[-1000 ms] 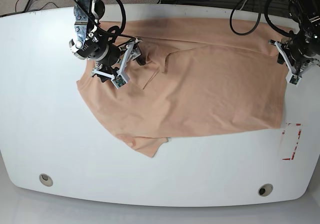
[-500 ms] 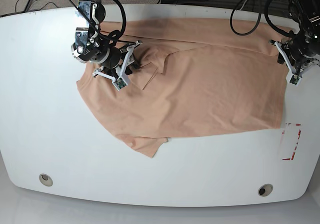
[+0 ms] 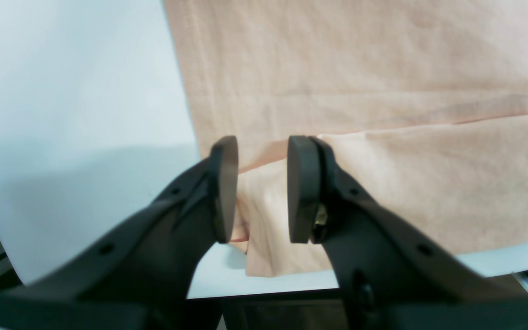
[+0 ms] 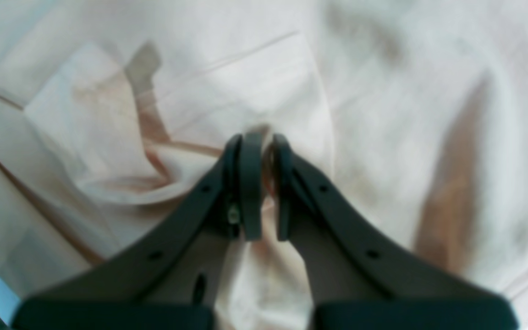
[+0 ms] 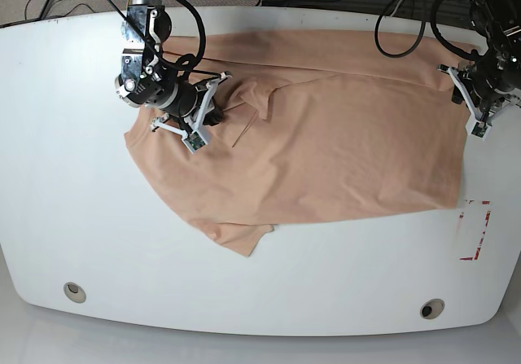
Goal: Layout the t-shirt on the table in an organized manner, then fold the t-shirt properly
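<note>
Left wrist view: left tool (image 3: 262,188) parted by a moderate gap, black rounded pads on dark moulded arms. Nothing clamped; a raised fold of the t-shirt (image 3: 383,91) visible in the gap behind the pads, contact not resolvable. Fabric pale peach, soft matte knit, stitched hem running down its left edge beside the bare glossy white tabletop (image 3: 71,105). Second layer folded over near the tabletop's edge, crease running roughly across the frame.

Right wrist view: right tool (image 4: 264,188) nearly together, clamped on a pinched ridge of the t-shirt (image 4: 406,114). Cloth gathered into soft radiating creases to the left of the pinch, smoother to the right with one long shadowed fold. Frame blurred; colour washed out to pale pink-white.

Base view: t-shirt (image 5: 326,144) spread over the rear-centre of the white tabletop (image 5: 81,242), long axis running left to right, one corner drooping toward the near-left. Right tool (image 5: 213,110) at the wrinkled upper-left part of the cloth; left tool (image 5: 466,95) at the cloth's far right edge, gap not resolvable from here. Rounded tabletop corners, two grey grommets (image 5: 74,291) near the front edge, red tape outline (image 5: 476,230) at right.
</note>
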You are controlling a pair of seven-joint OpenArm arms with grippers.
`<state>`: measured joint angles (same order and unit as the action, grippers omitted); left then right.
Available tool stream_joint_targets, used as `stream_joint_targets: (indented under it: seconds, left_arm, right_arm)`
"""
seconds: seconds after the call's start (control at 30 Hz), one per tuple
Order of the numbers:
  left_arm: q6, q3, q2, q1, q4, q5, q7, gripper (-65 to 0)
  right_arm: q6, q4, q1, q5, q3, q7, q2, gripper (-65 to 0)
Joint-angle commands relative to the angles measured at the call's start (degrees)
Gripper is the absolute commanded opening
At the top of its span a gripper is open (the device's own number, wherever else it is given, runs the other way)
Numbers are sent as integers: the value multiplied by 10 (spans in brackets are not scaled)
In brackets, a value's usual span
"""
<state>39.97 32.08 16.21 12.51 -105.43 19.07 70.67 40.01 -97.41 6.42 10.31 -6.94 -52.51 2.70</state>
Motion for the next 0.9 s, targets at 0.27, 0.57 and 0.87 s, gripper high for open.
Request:
stream_joint_targets:
  seconds: [0.27, 0.57, 0.87]
  left_arm:
    - [0, 2, 8, -4, -7, 2, -8, -490]
    - [0, 2, 8, -4, -7, 2, -8, -490]
    - [0, 2, 8, -3, -7, 2, -8, -490]
  right_arm:
    - [0, -33, -16, 6, -5, 14, 9, -612]
    - [0, -37, -31, 2, -2, 14, 6, -431]
    - [0, 22, -71, 1, -1, 15, -9, -303]
